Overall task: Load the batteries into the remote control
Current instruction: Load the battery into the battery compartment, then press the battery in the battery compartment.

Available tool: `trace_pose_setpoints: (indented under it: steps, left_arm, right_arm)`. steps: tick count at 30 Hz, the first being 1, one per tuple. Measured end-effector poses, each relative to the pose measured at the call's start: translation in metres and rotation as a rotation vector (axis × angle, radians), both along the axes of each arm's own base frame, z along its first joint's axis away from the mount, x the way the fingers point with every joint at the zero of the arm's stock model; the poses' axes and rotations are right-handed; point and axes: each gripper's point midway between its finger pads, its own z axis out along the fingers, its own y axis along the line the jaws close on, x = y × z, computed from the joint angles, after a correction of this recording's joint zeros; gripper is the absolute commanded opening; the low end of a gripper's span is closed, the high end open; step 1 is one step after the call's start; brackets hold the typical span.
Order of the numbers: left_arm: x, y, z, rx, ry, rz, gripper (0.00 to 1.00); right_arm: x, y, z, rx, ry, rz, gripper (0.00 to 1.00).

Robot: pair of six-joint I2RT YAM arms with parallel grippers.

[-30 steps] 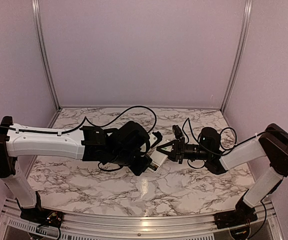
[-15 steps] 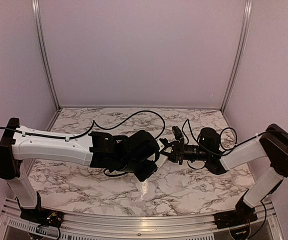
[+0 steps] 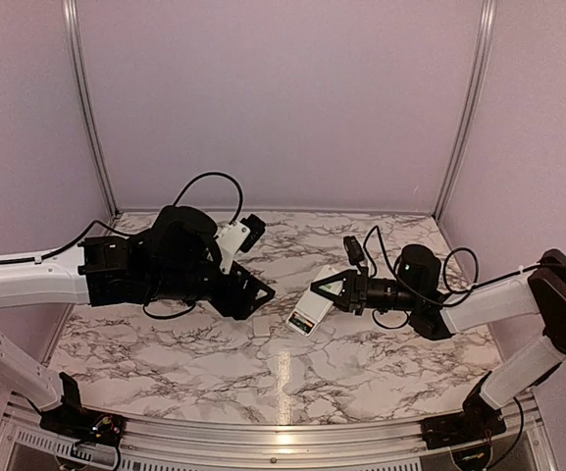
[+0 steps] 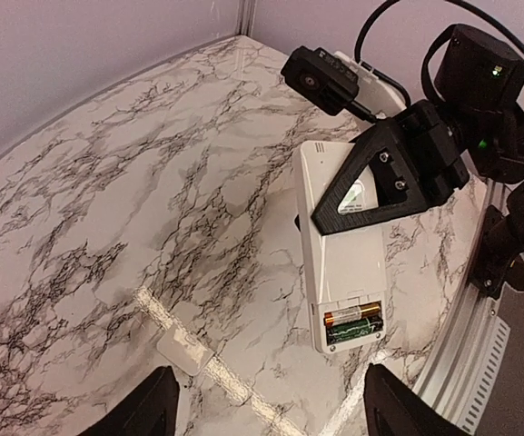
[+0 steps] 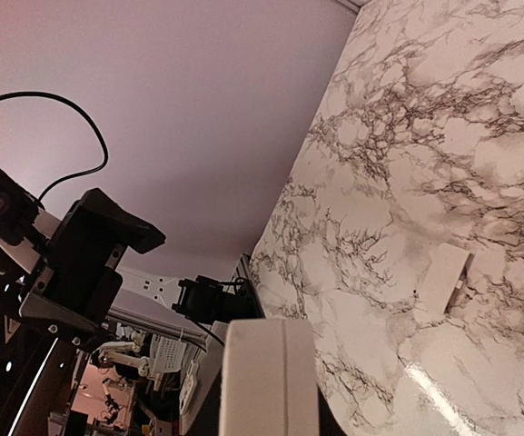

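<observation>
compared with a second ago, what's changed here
The left claw pulled back to the left, away from the remote control, and is open. Unchanged: the right claw still grips the remote control, with the batteries seated in it.

Batteries [image 4: 352, 321] in the remote control [image 4: 345, 263]

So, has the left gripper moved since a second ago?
Yes. The left gripper has drawn back leftward, toward the left corner rail, away from the remote control held by the right gripper.
</observation>
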Motion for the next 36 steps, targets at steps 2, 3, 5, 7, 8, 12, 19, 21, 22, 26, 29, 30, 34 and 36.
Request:
trace_pose_setpoints:
  steps: [2, 3, 5, 7, 8, 12, 19, 21, 22, 26, 29, 30, 34, 36]
  left_arm:
    - [-0.003, 0.002, 0.014, -0.08, -0.001, -0.02, 0.77]
    - [-0.005, 0.002, 0.018, -0.111, 0.005, -0.032, 0.77]
    - [-0.009, -0.002, 0.016, -0.146, 0.025, -0.06, 0.77]
    - [-0.013, -0.007, 0.007, -0.155, 0.057, -0.084, 0.77]
    - [-0.014, -0.01, 0.003, -0.154, 0.072, -0.094, 0.77]
    - [-0.019, -0.023, -0.011, -0.169, 0.139, -0.132, 0.76]
    - [-0.021, -0.036, -0.022, -0.2, 0.218, -0.164, 0.67]
    - [-0.021, -0.039, -0.023, -0.208, 0.229, -0.169, 0.65]
    - [-0.02, -0.042, -0.024, -0.21, 0.234, -0.172, 0.65]
    - [-0.02, -0.05, -0.028, -0.216, 0.26, -0.185, 0.59]
    - [-0.02, -0.055, -0.028, -0.224, 0.27, -0.194, 0.54]
    - [-0.019, -0.057, -0.026, -0.227, 0.27, -0.196, 0.52]
    - [-0.018, -0.061, -0.021, -0.244, 0.272, -0.199, 0.41]
    - [-0.018, -0.062, -0.021, -0.249, 0.278, -0.199, 0.37]
  right_arm:
    - [-0.001, -0.001, 0.003, -0.003, -0.024, 0.004, 0.0]
    - [-0.002, -0.001, 0.005, -0.004, -0.039, 0.006, 0.0]
    - [-0.002, 0.0, 0.014, 0.001, -0.08, 0.014, 0.0]
    - [-0.002, 0.001, 0.027, 0.013, -0.129, 0.022, 0.0]
    - [-0.002, 0.002, 0.034, 0.019, -0.153, 0.026, 0.0]
    - [-0.003, 0.003, 0.056, 0.036, -0.233, 0.04, 0.0]
    - [-0.007, 0.005, 0.064, 0.028, -0.283, 0.063, 0.0]
    - [-0.008, 0.006, 0.063, 0.022, -0.282, 0.069, 0.0]
    - [-0.009, 0.007, 0.062, 0.019, -0.285, 0.072, 0.0]
    - [-0.013, 0.011, 0.062, 0.014, -0.289, 0.086, 0.0]
    - [-0.013, 0.012, 0.064, 0.015, -0.297, 0.089, 0.0]
    - [-0.014, 0.012, 0.064, 0.015, -0.299, 0.09, 0.0]
    - [-0.016, 0.014, 0.064, 0.013, -0.303, 0.097, 0.0]
    - [-0.018, 0.016, 0.063, 0.012, -0.302, 0.103, 0.0]
